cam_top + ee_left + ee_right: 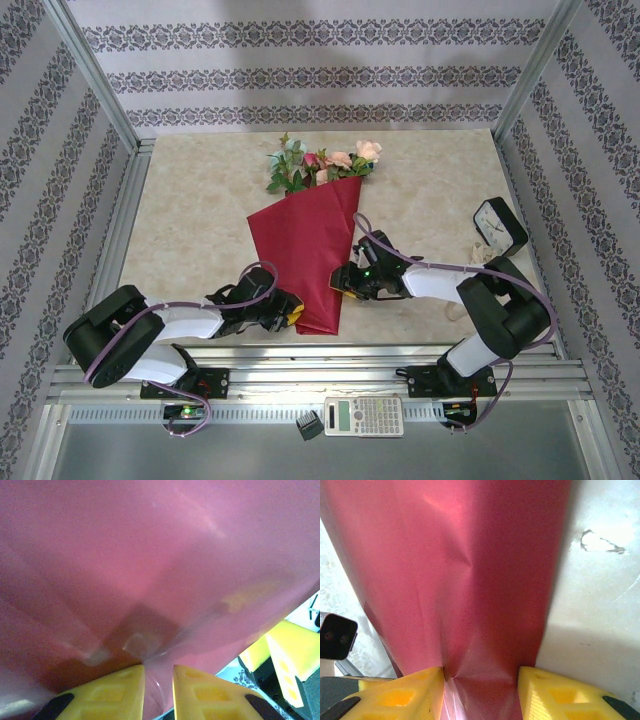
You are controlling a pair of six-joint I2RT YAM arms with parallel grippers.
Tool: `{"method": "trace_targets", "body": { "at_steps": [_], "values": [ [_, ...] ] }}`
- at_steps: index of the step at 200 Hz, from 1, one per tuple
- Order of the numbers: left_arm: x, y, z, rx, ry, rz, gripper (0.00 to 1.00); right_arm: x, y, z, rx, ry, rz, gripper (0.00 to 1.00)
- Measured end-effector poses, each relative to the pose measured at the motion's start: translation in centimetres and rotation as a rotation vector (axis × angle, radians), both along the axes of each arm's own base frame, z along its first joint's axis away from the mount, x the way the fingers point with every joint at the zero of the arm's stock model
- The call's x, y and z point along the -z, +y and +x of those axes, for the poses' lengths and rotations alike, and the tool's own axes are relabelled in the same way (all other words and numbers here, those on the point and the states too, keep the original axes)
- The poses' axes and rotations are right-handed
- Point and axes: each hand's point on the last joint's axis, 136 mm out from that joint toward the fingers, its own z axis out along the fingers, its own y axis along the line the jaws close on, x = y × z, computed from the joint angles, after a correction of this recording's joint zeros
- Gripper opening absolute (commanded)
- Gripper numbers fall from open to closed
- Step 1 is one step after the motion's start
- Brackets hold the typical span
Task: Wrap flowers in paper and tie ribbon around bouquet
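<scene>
The bouquet (315,250) lies on the table as a crimson paper cone, narrow end toward me. The flowers (325,162), pink, peach and teal with green leaves, stick out of its far wide end. My left gripper (291,316) is at the cone's narrow end; its yellow fingers are closing on the paper (150,580) but do not pinch it yet. My right gripper (346,281) reaches in from the right edge. In its wrist view the right gripper (480,670) straddles the paper (485,580), both fingers pressing it. A cream ribbon (470,257) strand lies beyond the right arm.
A white and black device (497,225) stands at the table's right side. A calculator (363,415) and a small black block (309,425) lie on the front rail. Metal frame posts and patterned walls enclose the marble table (200,200).
</scene>
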Motion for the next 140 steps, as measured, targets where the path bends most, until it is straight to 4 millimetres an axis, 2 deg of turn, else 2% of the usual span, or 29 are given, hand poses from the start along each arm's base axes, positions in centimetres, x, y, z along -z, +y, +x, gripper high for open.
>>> {"method": "trace_targets", "body": {
  "at_steps": [19,44,66,92,140],
  "values": [
    [0.1,0.1,0.0,-0.011,0.005,-0.007,0.18,-0.1,-0.3,-0.3,0.004,-0.010,0.000,0.46],
    [0.2,0.2,-0.1,-0.023,0.011,-0.010,0.12,-0.6,-1.8,-1.2,0.027,-0.029,-0.001,0.47],
    [0.4,0.5,-0.3,-0.035,0.018,-0.010,0.06,-0.5,-2.4,-0.7,0.047,-0.033,-0.005,0.47],
    [0.5,0.8,-0.4,-0.050,0.021,-0.012,0.01,0.2,-2.3,0.1,0.045,-0.012,-0.028,0.47],
    [0.5,1.0,-0.3,-0.062,0.014,-0.029,0.00,0.8,-2.1,0.4,0.035,0.118,-0.069,0.43]
  ]
}}
